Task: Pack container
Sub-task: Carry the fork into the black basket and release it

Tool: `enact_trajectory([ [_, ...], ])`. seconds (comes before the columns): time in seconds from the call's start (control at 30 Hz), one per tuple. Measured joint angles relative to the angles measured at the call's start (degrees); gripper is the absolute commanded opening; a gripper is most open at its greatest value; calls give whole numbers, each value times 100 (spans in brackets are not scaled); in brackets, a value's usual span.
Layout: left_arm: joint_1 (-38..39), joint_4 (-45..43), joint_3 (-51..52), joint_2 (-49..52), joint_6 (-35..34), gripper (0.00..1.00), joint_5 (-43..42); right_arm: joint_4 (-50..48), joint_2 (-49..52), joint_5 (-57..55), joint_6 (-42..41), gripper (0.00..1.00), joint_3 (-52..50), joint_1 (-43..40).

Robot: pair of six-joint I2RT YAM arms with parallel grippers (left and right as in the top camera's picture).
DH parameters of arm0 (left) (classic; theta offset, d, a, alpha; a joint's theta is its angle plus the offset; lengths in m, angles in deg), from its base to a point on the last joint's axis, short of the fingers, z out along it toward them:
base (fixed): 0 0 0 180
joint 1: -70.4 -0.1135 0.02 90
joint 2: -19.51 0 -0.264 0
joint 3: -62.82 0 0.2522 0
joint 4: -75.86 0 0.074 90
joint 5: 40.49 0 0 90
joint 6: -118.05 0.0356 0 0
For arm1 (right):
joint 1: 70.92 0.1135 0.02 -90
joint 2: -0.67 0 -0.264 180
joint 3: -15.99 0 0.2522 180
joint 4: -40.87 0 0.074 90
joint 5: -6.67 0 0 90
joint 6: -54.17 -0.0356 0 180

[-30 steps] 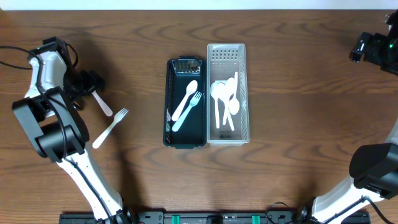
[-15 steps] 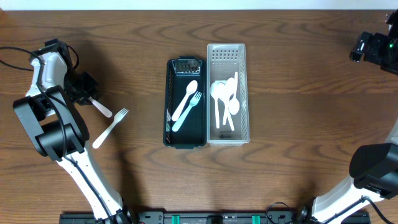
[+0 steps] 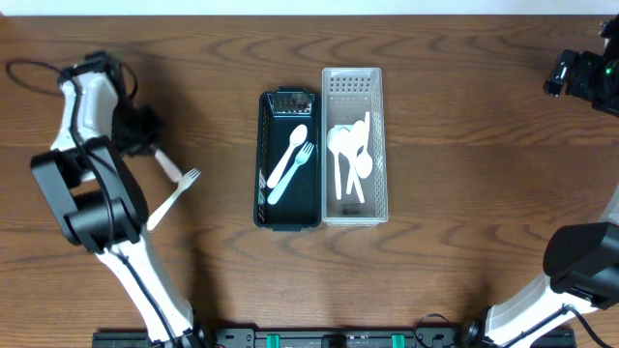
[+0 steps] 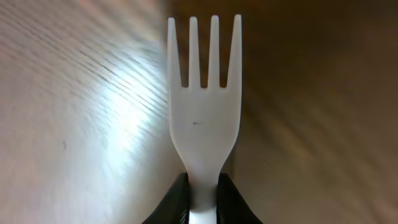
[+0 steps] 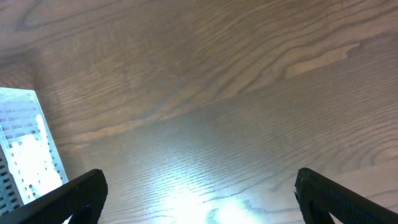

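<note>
Left wrist, L gripper (image 4: 202, 196) pinching white fork (image 4: 203, 118)

Even overhead light; wrist views show glare and blurred wood.

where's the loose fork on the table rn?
Overhead view: loose fork lies on the left side, tines beside the held fork in the left gripper, left of the black bin.

Table (image 3: 464, 242): mid-brown wood with darker wavy grain. Container (image 3: 263, 164): dark green, near black, with slotted walls. The spoon (image 3: 288, 157) inside is white, the small fork (image 3: 293, 172) light blue. Basket (image 3: 378, 145): white, perforated lattice; spoons (image 3: 343, 145) white. Held fork (image 4: 204, 112): plain white, one tiny dark speck. Left gripper (image 4: 204, 193): black. Loose fork (image 3: 172, 200): white.
</note>
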Motion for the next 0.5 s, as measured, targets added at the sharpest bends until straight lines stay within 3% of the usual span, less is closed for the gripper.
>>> enact_trajectory([
  [0.27,1821,-90,-282,-2583,1095,8,-39,-13,0,2,116,99,0,0],
  [0.5,3458,-22,-319,-2852,1989,8,-107,-33,0,85,133,99,0,0],
])
